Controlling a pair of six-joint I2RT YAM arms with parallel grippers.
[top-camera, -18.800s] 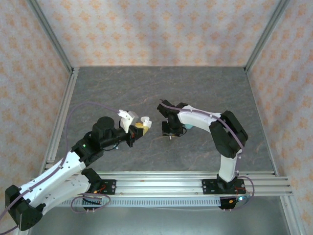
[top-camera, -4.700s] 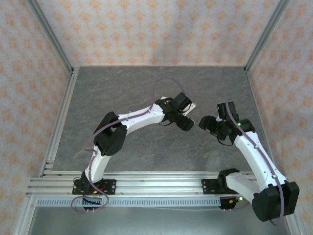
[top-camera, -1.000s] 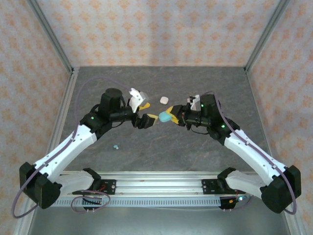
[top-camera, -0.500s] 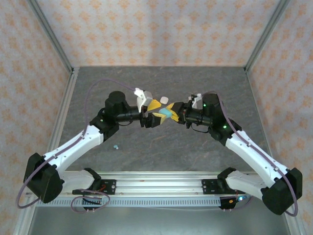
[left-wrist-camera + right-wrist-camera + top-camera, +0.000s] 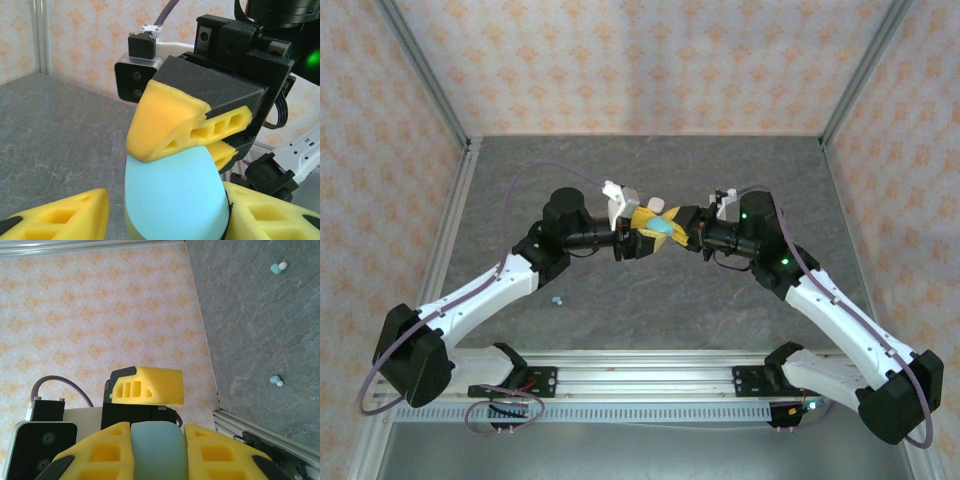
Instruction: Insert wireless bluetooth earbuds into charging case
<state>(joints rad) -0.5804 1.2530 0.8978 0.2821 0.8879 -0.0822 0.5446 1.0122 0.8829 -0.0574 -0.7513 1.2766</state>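
Observation:
A teal charging case point(image 5: 662, 227) hangs in the air over mid-table, with my right gripper point(image 5: 672, 229) shut on it; its yellow fingers point(image 5: 100, 452) press both sides of the case point(image 5: 157, 445). My left gripper point(image 5: 644, 224) has come in from the left and stands open around the same case point(image 5: 175, 200). One left finger point(image 5: 265, 212) is against the case, while the other point(image 5: 60, 217) leaves a small gap. A teal earbud point(image 5: 557, 299) lies on the table at the front left. Another teal earbud point(image 5: 276, 267) point(image 5: 274, 381) also lies on the table surface.
A small white object point(image 5: 657, 203) lies on the grey table just behind the grippers. Patterned walls with metal posts point(image 5: 430, 90) enclose the table, and an aluminium rail point(image 5: 640, 375) runs along the near edge.
My left gripper has moved right up to the teal case and its jaws have opened around it. The right gripper has closed on the case and risen well up.

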